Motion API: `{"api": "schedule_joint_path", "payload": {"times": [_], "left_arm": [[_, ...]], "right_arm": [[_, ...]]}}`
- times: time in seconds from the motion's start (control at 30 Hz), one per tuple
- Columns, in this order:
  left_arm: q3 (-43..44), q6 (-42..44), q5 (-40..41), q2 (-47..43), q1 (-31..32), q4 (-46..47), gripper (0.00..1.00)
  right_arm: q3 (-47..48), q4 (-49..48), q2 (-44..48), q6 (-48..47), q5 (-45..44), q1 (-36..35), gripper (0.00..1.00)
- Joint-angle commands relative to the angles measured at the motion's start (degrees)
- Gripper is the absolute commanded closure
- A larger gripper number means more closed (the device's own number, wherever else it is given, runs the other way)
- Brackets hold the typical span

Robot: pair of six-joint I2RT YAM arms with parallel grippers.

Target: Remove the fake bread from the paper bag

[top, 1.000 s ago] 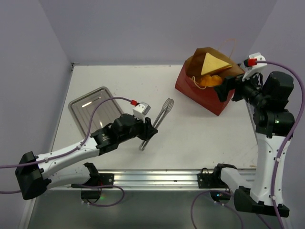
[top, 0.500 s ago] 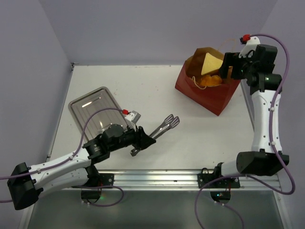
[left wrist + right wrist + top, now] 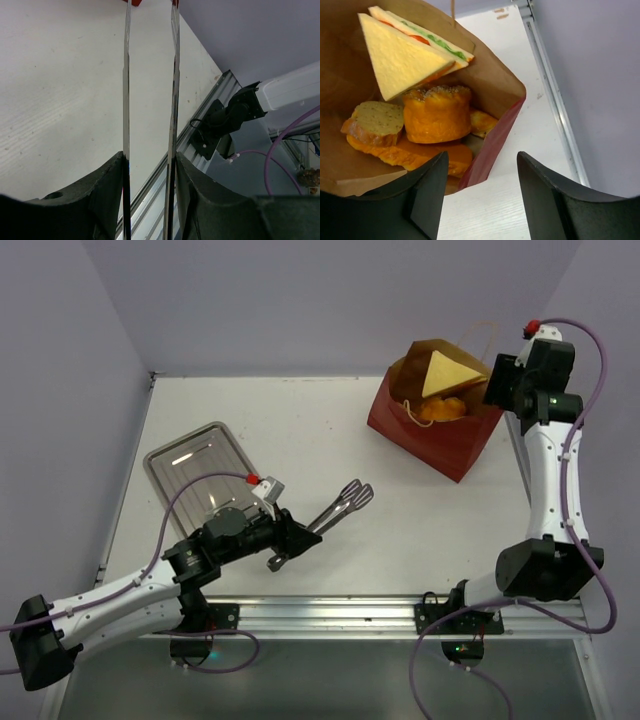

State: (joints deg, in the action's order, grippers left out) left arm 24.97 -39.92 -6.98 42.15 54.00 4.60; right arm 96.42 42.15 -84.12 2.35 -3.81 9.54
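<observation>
The dark red paper bag (image 3: 432, 435) stands open at the far right, and its red rim shows in the right wrist view (image 3: 492, 142). Inside lie the fake bread pieces: a pale-yellow sandwich wedge (image 3: 400, 55), a round orange bun (image 3: 436, 114), a brown toast slice (image 3: 372, 122) and golden rolls (image 3: 405, 155). The wedge also shows from above (image 3: 445, 375). My right gripper (image 3: 497, 385) hangs open and empty over the bag's right rim (image 3: 482, 165). My left gripper (image 3: 290, 540) is shut on the metal tongs (image 3: 338, 508), whose two arms run between its fingers (image 3: 172, 75).
A square metal tray (image 3: 195, 470) lies at the left of the table. The aluminium rail (image 3: 330, 612) runs along the near edge. Purple walls stand close behind and beside the bag.
My right gripper has lowered and swung back, from beside the bag's front right to over its right rim. My left arm has pulled the tongs back toward the near left.
</observation>
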Motion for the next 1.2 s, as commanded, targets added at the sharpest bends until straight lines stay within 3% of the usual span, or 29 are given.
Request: {"api": "schedule_joint_path", "payload": {"times": [0.0, 0.37, 0.47, 0.77, 0.97, 1.17], "left_arm": [[-0.80, -0.42, -0.84, -1.02, -0.30, 2.52, 0.54], [-1.15, 0.11, -0.93, 1.00, -0.30, 3.92, 0.54], [-1.15, -0.15, -1.01, 1.09, -0.30, 4.10, 0.54], [-0.80, -0.60, -1.10, -0.66, -0.30, 2.79, 0.55], [-0.89, -0.68, 0.48, -3.56, -0.30, -0.55, 0.55], [-0.54, -0.86, 1.27, -5.06, -0.30, -1.79, 0.55]], "right_arm": [[-2.20, -1.55, -1.40, 8.36, -2.87, 1.62, 0.40], [-3.43, -4.62, -6.41, 14.61, 8.99, 5.31, 0.51], [-4.92, -5.41, -5.71, 15.92, 11.36, 5.31, 0.65], [-12.74, -8.40, 0.44, 22.78, 18.40, 5.40, 0.92], [-17.14, -9.37, 8.77, 29.71, 23.23, 5.31, 0.99], [-23.02, -7.61, 15.82, 34.39, 26.40, 5.31, 0.96]]}}
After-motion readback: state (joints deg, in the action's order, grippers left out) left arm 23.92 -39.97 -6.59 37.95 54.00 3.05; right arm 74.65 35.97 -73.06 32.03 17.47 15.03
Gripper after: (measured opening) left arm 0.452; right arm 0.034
